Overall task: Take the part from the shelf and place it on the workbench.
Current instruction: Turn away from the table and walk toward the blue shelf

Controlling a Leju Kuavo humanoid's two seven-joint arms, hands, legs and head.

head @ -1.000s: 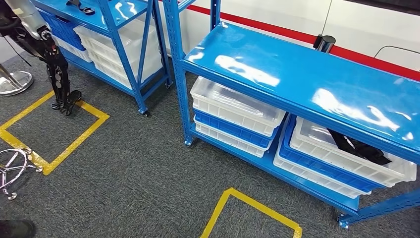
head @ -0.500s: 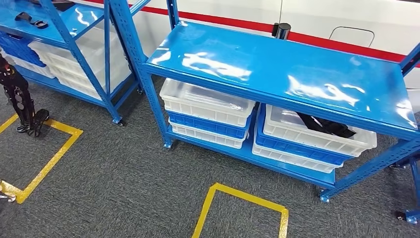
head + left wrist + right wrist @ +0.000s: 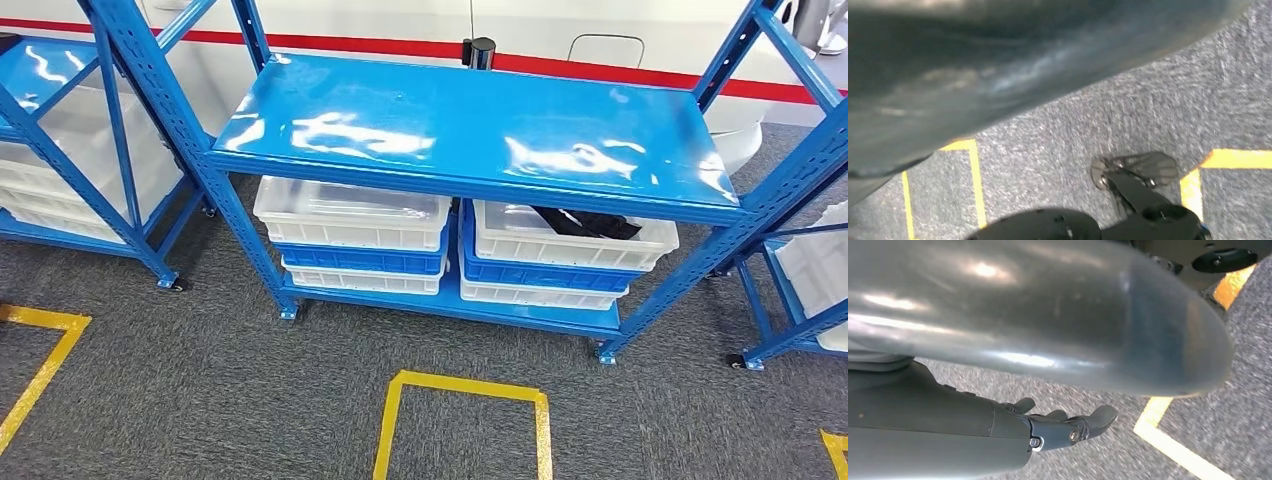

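Facing blue shelf (image 3: pixel 470 130); black part (image 3: pixel 585 222) lying in upper white bin (image 3: pixel 570 245), lower right tier, untouched. Right hand (image 3: pixel 1063 427) hanging empty, fingers loosely apart. Left hand state: cannot tell. Pickup and workbench placement both remaining.

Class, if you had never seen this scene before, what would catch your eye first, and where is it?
The glossy blue shelf top fills the middle of the head view. Below it sit stacked white and blue bins, and the right-hand top bin holds a black part. On the grey carpet in front lies a yellow taped square.
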